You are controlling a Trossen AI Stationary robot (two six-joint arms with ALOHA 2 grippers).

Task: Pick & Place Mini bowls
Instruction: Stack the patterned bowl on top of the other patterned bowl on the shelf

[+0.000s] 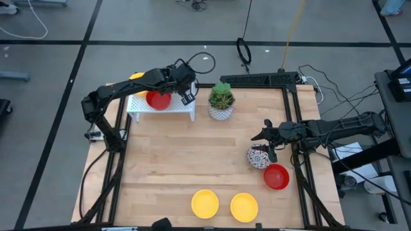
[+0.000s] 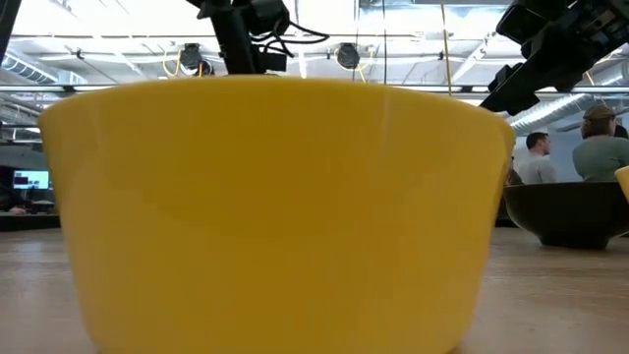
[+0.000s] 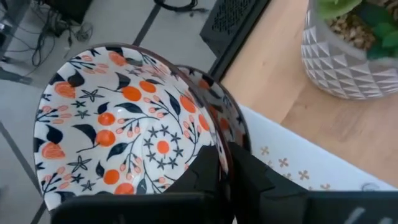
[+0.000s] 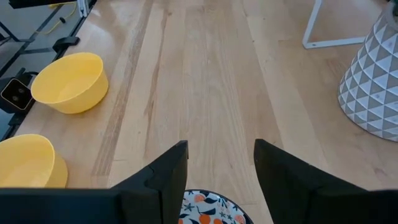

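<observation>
On the left side, the left tool [image 1: 186,96] is up near ten o'clock on the surface [image 1: 192,160], over the little white shelf [image 1: 162,110]. Its wrist view shows its two fingers pinched shut on the rim of a flowery bowl [image 3: 124,124], one finger inside and one outside. A second flowery bowl seems to sit just behind it, but I cannot tell if they touch. A red bowl [image 1: 158,99] lies on the shelf, partly under the arm. A bit of yellow [image 1: 136,76] peeks out behind the arm; it may be another bowl.

So the step in hand looks like this: the left arm has a bowl and is at the shelf with it. I cannot tell if it is putting the bowl down or lifting it off. The next move needs care, because the shelf is small and the red bowl is close by. The plant pot [image 1: 221,102] stands just beside the shelf too.

Down at six o'clock two yellow bowls [image 1: 205,203] sit side by side near the edge.

On the right, near three o'clock, the right tool [image 1: 273,149] hangs with its fingers partly open and nothing in them. Another flowery bowl [image 1: 258,157] is right under it. A red bowl [image 1: 277,177] sits just beside that one, toward five o'clock. I think this tool needs to go down and close on the flowery rim without bumping the red one.
</observation>
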